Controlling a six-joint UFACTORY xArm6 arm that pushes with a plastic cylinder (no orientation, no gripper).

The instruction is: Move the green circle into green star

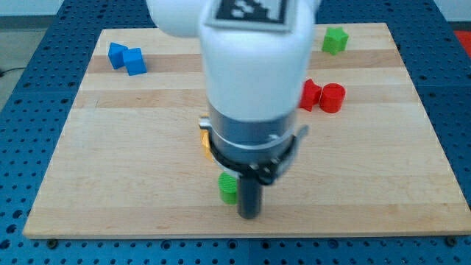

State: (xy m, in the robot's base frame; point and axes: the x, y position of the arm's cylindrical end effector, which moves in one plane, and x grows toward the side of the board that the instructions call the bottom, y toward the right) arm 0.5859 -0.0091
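Camera view shows our tip (249, 215) touching the green circle (228, 188) from the view's right; green star (335, 40) sits well apart on the worktop (110, 184).

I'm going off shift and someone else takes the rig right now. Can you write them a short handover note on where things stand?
No hand on this arm; my tip rests on the board near the view's bottom, just right of the green circle, touching or nearly so.
The green star sits far off, at the view's top right.
Done: tip is at the circle. Nothing joined yet.
Left: push the circle up and rightward to the star, probably from its lower left side, steering past the two red blocks. Two blue blocks lie at top left; a yellow block is mostly hidden behind the arm.
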